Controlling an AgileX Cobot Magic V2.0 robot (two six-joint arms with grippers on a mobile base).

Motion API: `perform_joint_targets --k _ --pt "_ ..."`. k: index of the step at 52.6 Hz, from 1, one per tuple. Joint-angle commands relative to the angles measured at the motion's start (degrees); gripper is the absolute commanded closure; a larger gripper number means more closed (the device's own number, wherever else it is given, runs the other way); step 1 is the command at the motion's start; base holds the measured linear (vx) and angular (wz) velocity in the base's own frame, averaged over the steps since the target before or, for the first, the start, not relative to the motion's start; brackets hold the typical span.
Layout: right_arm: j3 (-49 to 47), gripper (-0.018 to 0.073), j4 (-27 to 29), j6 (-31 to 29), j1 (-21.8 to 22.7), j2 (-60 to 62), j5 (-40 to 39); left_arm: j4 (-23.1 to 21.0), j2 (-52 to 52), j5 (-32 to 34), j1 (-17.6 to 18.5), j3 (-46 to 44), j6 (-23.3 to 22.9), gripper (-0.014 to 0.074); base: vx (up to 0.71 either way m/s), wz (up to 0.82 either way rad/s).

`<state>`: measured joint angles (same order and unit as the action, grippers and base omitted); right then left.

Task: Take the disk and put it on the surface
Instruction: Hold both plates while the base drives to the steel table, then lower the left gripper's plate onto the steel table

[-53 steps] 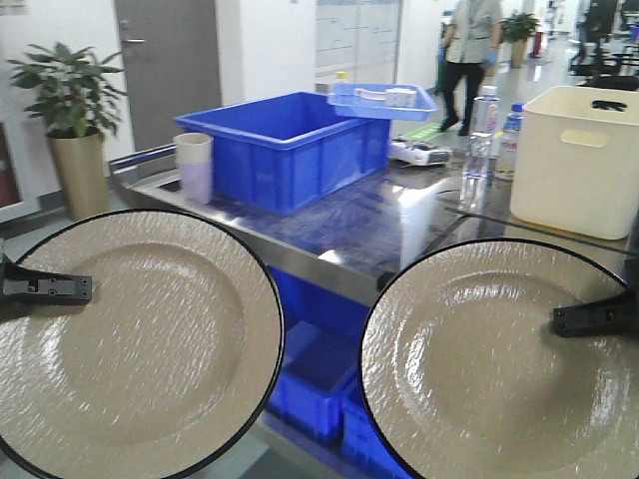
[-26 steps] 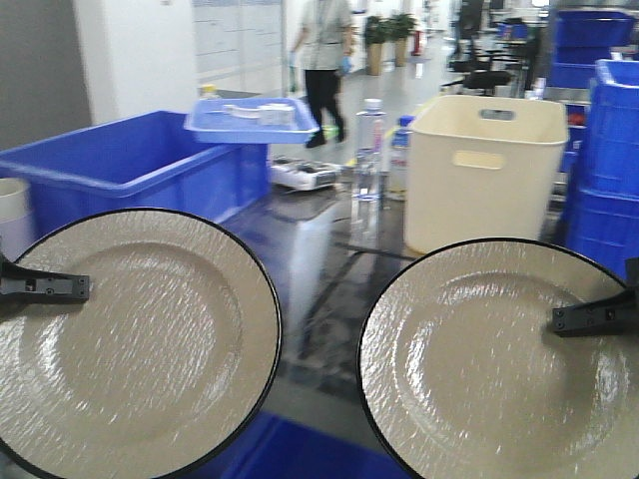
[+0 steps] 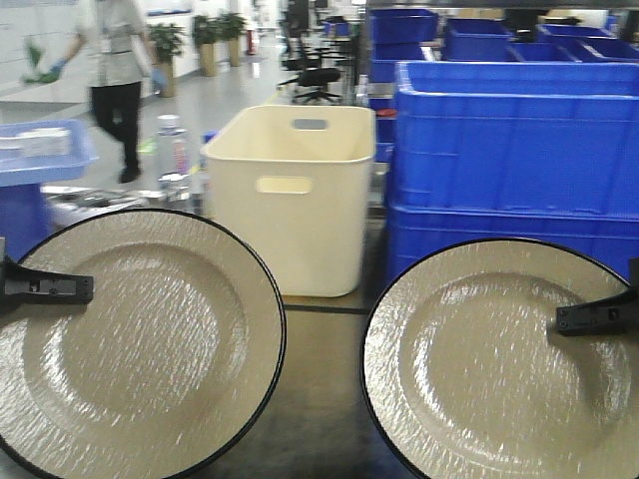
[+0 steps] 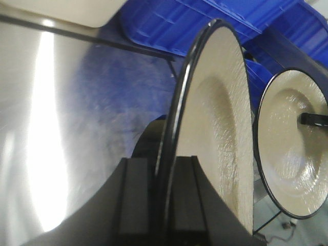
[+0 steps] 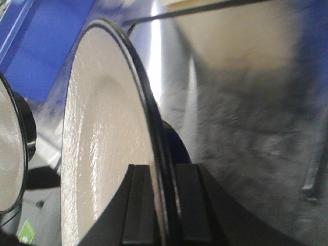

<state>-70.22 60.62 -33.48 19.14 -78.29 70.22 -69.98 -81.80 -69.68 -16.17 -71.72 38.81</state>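
Two beige disks with black rims are held up on edge over the surface (image 3: 321,371), a shiny steel tabletop. My left gripper (image 3: 88,287) is shut on the rim of the left disk (image 3: 150,344). In the left wrist view the jaws (image 4: 164,171) clamp that disk (image 4: 223,123) on both sides, above the surface (image 4: 61,113). My right gripper (image 3: 561,319) is shut on the rim of the right disk (image 3: 489,364). The right wrist view shows it (image 5: 161,177) pinching that disk (image 5: 102,138) over the surface (image 5: 241,102).
A cream bin (image 3: 290,200) stands on the tabletop straight ahead, with stacked blue crates (image 3: 509,150) to its right. Water bottles (image 3: 172,150) and a blue tray (image 3: 40,150) are at the left. A person (image 3: 120,70) walks in the background.
The whole view has swung to the right: the blue crate and cup slid out at the left, and the cream bin and stacked crates came in. Both disks stay gripped as before.
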Motion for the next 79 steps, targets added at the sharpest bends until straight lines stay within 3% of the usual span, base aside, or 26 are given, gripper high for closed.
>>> perform_joint_targets --k 1,65,79 --pt "-1.8 0.0568 7.2 -0.1 0.2 2.0 2.4 -8.3 2.2 -2.2 0.2 -1.9 -1.0 0.0604 0.23 -0.55" --pt "-1.8 0.0568 7.6 -0.1 0.2 2.0 0.4 -8.7 2.2 -2.0 0.2 -1.9 -1.1 0.0604 0.06 -0.12" --pt "-1.8 0.0568 12.3 -0.3 0.2 2.0 -3.9 -9.1 1.6 1.8 0.6 -1.9 -1.1 0.0604 0.00 0.00"
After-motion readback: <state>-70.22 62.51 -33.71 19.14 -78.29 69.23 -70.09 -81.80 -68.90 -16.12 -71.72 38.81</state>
